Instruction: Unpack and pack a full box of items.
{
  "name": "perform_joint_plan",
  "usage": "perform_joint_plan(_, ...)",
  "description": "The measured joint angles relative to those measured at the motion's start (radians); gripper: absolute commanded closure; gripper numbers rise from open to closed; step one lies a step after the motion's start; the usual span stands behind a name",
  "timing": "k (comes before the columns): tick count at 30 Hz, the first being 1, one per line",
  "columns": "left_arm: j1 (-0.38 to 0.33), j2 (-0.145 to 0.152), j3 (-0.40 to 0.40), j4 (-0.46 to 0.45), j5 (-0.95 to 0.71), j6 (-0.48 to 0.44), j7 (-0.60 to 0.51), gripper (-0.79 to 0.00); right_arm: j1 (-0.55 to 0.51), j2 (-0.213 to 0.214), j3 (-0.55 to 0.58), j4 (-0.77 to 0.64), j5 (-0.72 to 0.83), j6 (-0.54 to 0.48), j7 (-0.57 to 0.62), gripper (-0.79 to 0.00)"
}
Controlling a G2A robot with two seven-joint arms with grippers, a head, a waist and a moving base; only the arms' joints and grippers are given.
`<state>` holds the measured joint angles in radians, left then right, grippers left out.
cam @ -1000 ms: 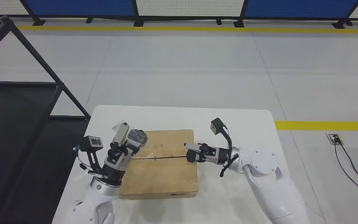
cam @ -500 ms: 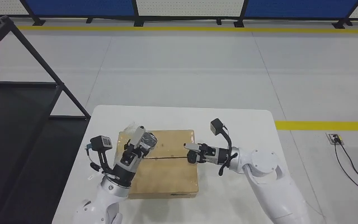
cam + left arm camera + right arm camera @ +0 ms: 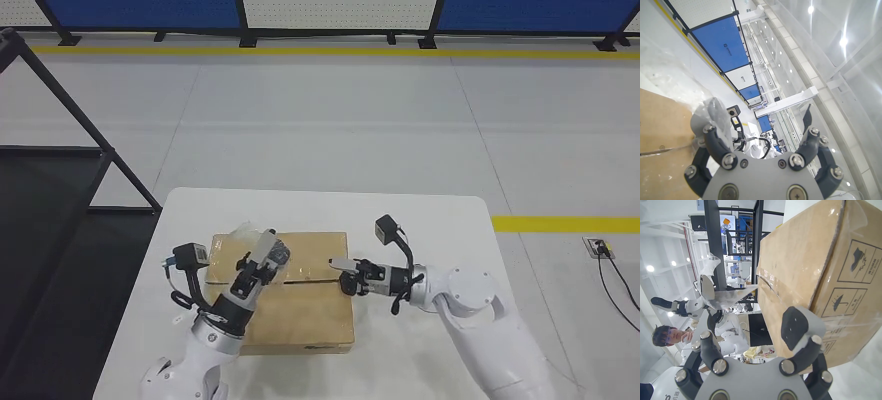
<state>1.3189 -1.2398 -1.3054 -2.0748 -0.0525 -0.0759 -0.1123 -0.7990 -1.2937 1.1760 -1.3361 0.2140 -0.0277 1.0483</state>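
A closed cardboard box (image 3: 290,300) stands mid-table, its top seam running across. A peeled strip of clear tape (image 3: 730,295) stretches from that seam (image 3: 764,283) to one finger of my left gripper (image 3: 266,254). This gripper hovers over the box's left half, open, and the crumpled tape (image 3: 715,111) clings to a single finger (image 3: 712,136). My right gripper (image 3: 343,270) is at the box's right edge by the seam's end. It is open too, with one black pad (image 3: 795,326) close to the box's printed end face (image 3: 853,279). Nothing sits between its fingers.
The white table (image 3: 430,215) has bare room behind and to the right of the box. A black metal rack (image 3: 60,190) stands off the table's left side. Bare table also shows in front of the box's front edge.
My left gripper has moved rightwards from the box's left edge to above its left half, trailing the tape. The right gripper has barely shifted.
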Motion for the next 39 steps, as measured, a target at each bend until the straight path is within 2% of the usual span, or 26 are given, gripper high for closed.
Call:
perform_joint_plan(10, 0.009, -0.005, -0.017, -0.002, -0.017, -0.013, 0.009, -0.785, 0.011, 0.004, -0.014, 0.007, 0.008, -0.005, 0.001, -0.785)
perform_joint_plan(14, 0.02, -0.005, -0.047, -0.01, -0.02, -0.03, 0.022, -0.785, 0.015, 0.005, -0.02, 0.013, 0.014, -0.008, 0.002, -0.785)
perform_joint_plan(20, 0.034, -0.003, -0.126, -0.022, -0.035, -0.049, 0.039, -0.785, 0.019, 0.006, -0.029, 0.018, 0.02, -0.015, 0.004, -0.785)
perform_joint_plan(28, 0.085, 0.001, -0.283, -0.064, -0.111, -0.1, 0.063, -0.785, 0.029, 0.008, -0.041, 0.021, 0.026, -0.014, 0.005, -0.785)
perform_joint_plan(35, 0.101, 0.007, -0.406, -0.051, -0.21, -0.122, 0.004, -0.785, 0.041, 0.008, -0.057, 0.025, 0.026, -0.011, 0.001, -0.785)
perform_joint_plan(39, 0.104, 0.011, -0.465, -0.037, -0.316, -0.083, -0.064, -0.785, 0.043, 0.009, -0.062, 0.03, 0.029, -0.011, -0.002, -0.785)
